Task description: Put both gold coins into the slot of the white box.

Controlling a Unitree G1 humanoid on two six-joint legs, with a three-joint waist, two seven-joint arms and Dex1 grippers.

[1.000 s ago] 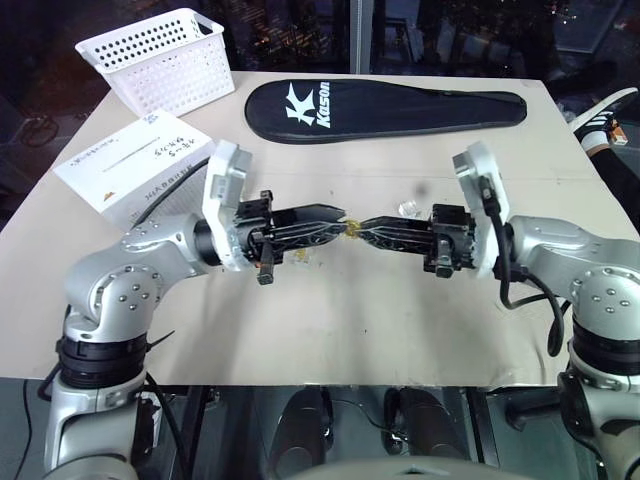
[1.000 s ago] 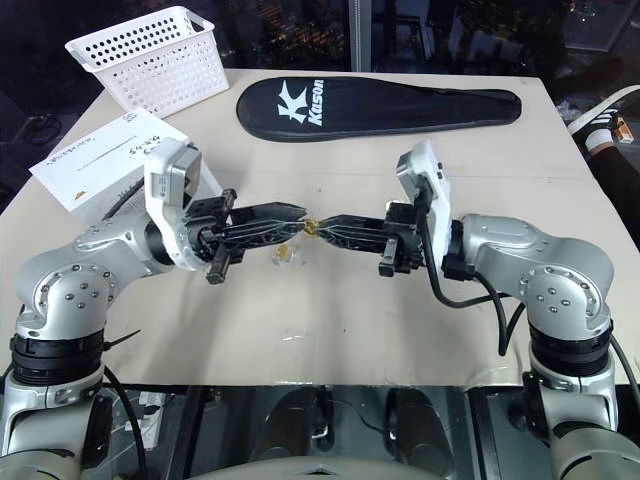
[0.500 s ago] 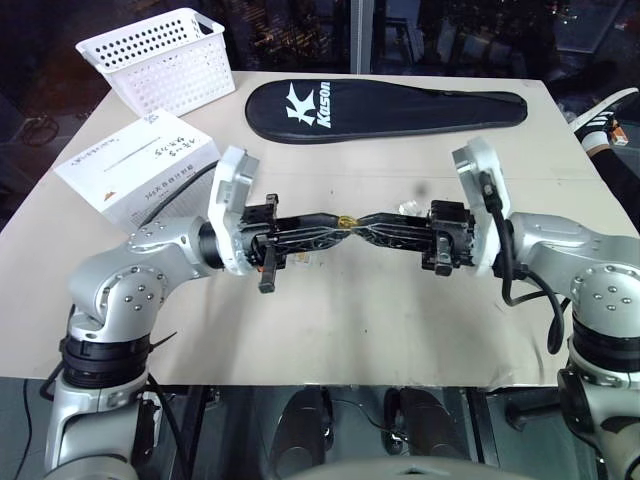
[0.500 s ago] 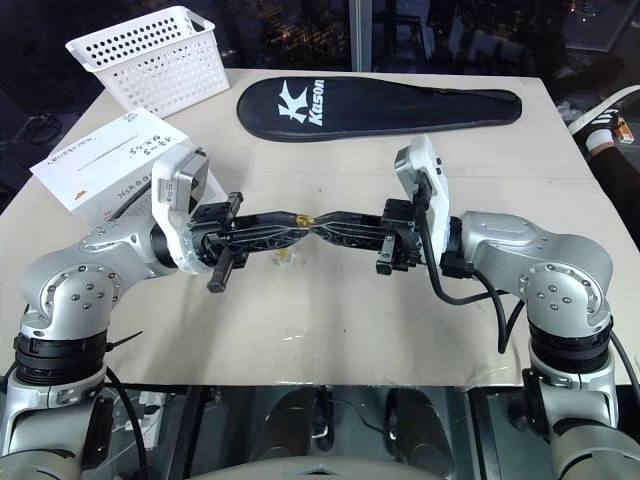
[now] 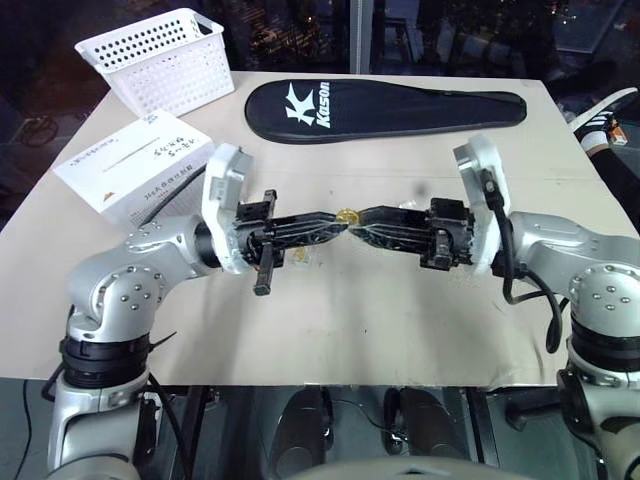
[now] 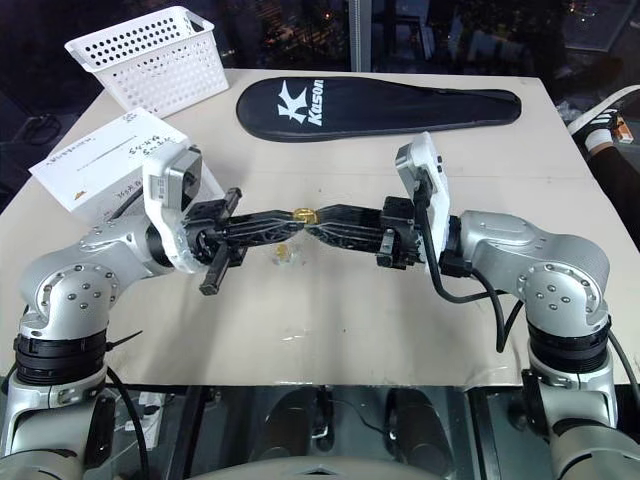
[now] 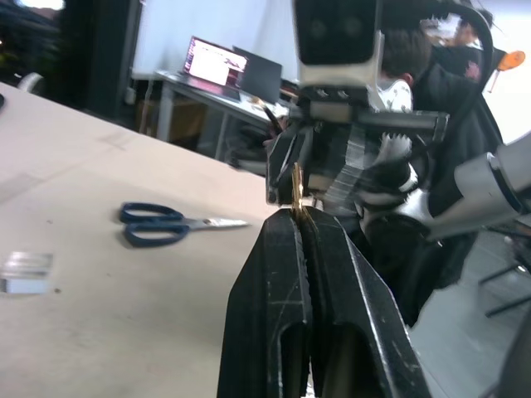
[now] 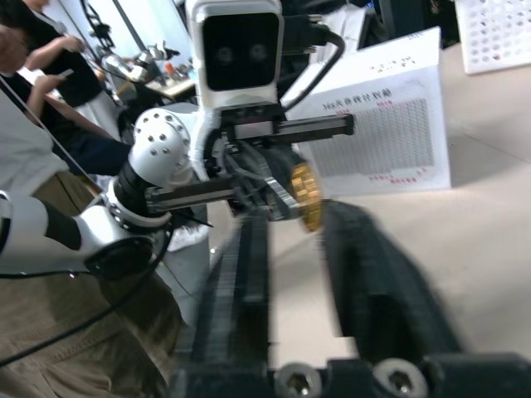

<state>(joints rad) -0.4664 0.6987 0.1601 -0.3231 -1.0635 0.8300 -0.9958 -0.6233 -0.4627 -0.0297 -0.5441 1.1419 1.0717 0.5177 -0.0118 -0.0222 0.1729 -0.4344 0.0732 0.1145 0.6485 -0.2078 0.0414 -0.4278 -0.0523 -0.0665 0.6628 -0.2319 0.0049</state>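
Observation:
My left gripper (image 5: 340, 218) is shut on a gold coin (image 5: 347, 214), held above the table's middle; the left wrist view shows the coin (image 7: 297, 186) edge-on at the fingertips. Facing it tip to tip, my right gripper (image 5: 363, 216) stands open, its fingers (image 8: 377, 274) either side of the coin (image 8: 309, 196) without pinching it. Another gold coin (image 6: 285, 253) in a clear case lies on the table under my left gripper. The white box (image 5: 140, 170) lies at the left, with a thin dark slot (image 5: 130, 153) on its top face.
A white perforated basket (image 5: 160, 60) stands at the back left, and a black racket cover (image 5: 390, 105) lies across the back. Blue-handled scissors (image 7: 166, 224) and a clear case (image 7: 25, 272) lie on the table. People stand beyond the table in both wrist views.
My left gripper closed on the coin that the right gripper was holding. The right gripper's fingers have since opened off it. Neither hand has shifted.

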